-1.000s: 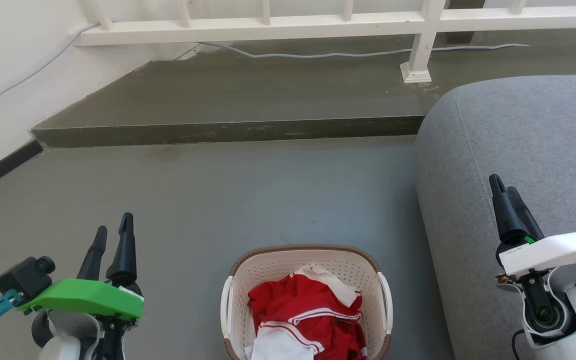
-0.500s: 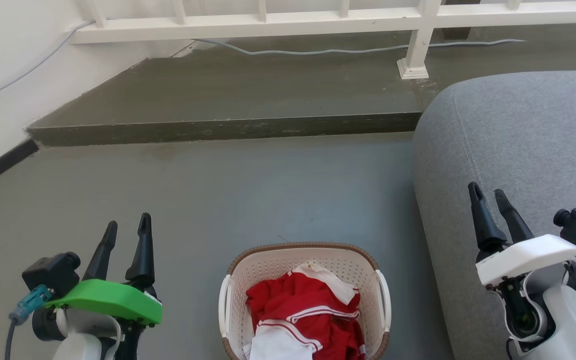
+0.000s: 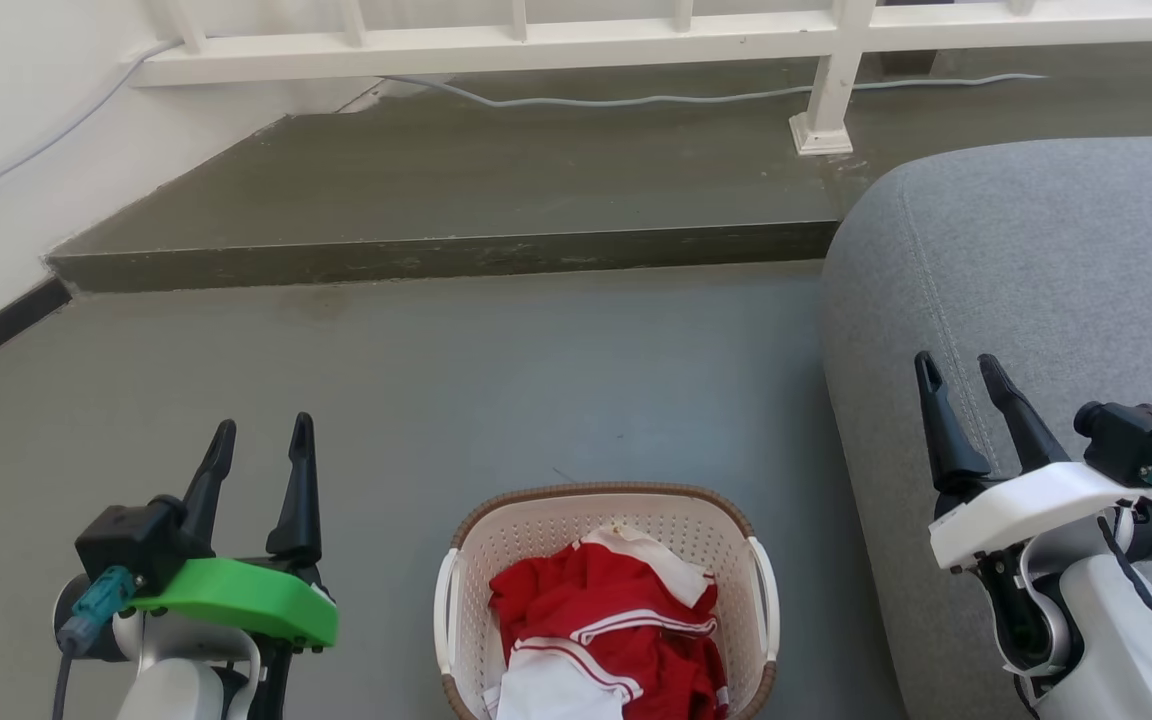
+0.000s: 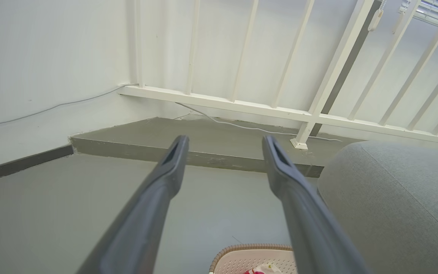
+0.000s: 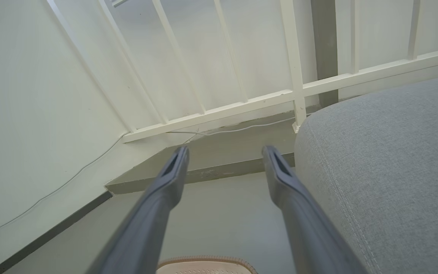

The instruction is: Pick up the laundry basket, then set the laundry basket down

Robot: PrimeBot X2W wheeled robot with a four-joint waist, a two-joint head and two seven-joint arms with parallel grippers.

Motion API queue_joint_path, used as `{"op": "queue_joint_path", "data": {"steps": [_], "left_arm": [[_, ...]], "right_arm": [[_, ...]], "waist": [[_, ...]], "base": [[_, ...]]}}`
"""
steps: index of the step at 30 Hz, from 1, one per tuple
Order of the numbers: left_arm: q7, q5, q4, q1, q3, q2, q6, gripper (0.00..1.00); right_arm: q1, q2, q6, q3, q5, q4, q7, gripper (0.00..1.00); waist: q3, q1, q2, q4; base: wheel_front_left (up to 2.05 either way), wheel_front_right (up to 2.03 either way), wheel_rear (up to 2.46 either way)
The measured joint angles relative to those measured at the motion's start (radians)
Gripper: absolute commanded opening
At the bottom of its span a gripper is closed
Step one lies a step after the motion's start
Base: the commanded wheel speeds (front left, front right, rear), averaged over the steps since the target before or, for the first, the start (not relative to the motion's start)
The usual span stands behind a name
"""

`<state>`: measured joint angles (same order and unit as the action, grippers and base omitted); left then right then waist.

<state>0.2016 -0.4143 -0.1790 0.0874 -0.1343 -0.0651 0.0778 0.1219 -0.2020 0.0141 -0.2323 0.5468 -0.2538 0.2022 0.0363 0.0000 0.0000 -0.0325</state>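
Grey floor (image 3: pixel 536 380) carried the laundry basket (image 3: pixel 556 530), low between our arms, beside a sofa (image 3: pixel 1036 300). Our left claw (image 3: pixel 264 425) and right claw (image 3: pixel 956 362) hung spread, empty. We judged it light, stiff plastic with soft clothes (image 3: pixel 606 630) inside; its white side handles (image 3: pixel 766 590) looked best to grip.

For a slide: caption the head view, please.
Open left gripper and open right gripper either side of the laundry basket of red-and-white clothes on the floor, beside a grey sofa.
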Motion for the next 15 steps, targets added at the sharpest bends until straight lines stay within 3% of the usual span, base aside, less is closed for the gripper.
{"op": "queue_joint_path", "data": {"steps": [15], "left_arm": [[0.05,0.192,0.021,0.016,-0.005,0.008,0.0,1.0]], "right_arm": [[0.028,-0.016,-0.007,-0.031,-0.175,0.0,0.048,1.0]], "waist": [[0.002,0.0,0.0,-0.006]], "base": [[0.0,0.0,0.0]]}}
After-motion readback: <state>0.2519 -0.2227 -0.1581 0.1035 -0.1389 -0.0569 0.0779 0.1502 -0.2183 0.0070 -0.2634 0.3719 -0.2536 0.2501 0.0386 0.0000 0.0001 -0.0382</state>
